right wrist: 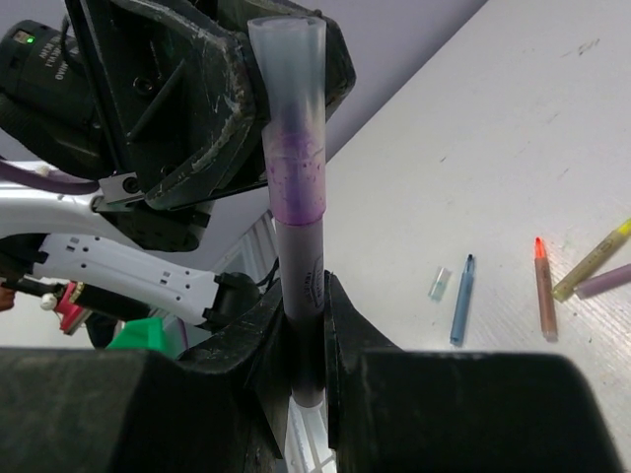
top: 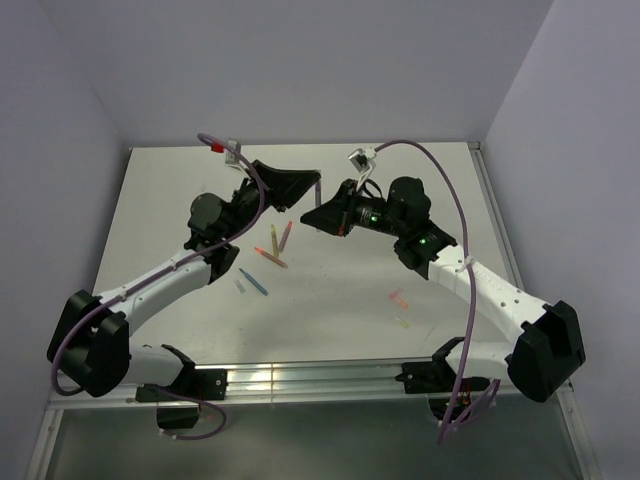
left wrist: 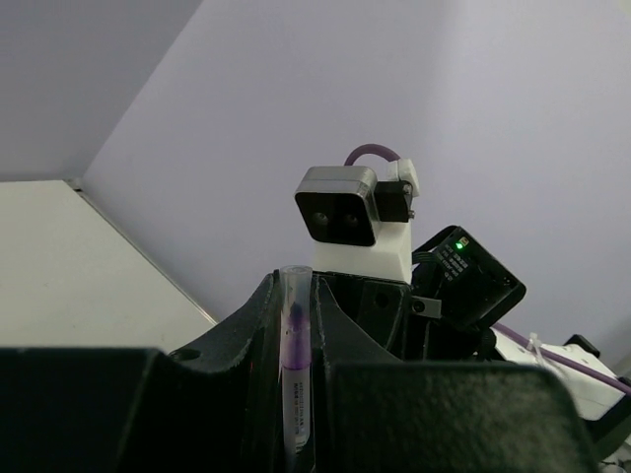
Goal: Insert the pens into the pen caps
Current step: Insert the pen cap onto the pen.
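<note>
A grey-purple pen (right wrist: pixel 301 266) is held in the air between both arms, with a clear pen cap (right wrist: pixel 288 89) over its purple tip. My right gripper (right wrist: pixel 304 305) is shut on the pen's barrel. My left gripper (left wrist: pixel 294 296) is shut around the cap (left wrist: pixel 294 305). In the top view the two grippers meet over the middle of the table, left gripper (top: pixel 314 186), right gripper (top: pixel 322 213). On the table lie a blue pen (right wrist: pixel 461 299), an orange pen (right wrist: pixel 543 291), a yellow pen (right wrist: pixel 595 258) and a pale cap (right wrist: pixel 440 284).
A pink-red pen (top: pixel 285 235) lies by the yellow one below the grippers. Two short caps, pink-orange (top: pixel 397 297) and yellow-green (top: pixel 401 322), lie right of centre near the right forearm. Walls close the white table (top: pixel 180 190) at the back and on both sides.
</note>
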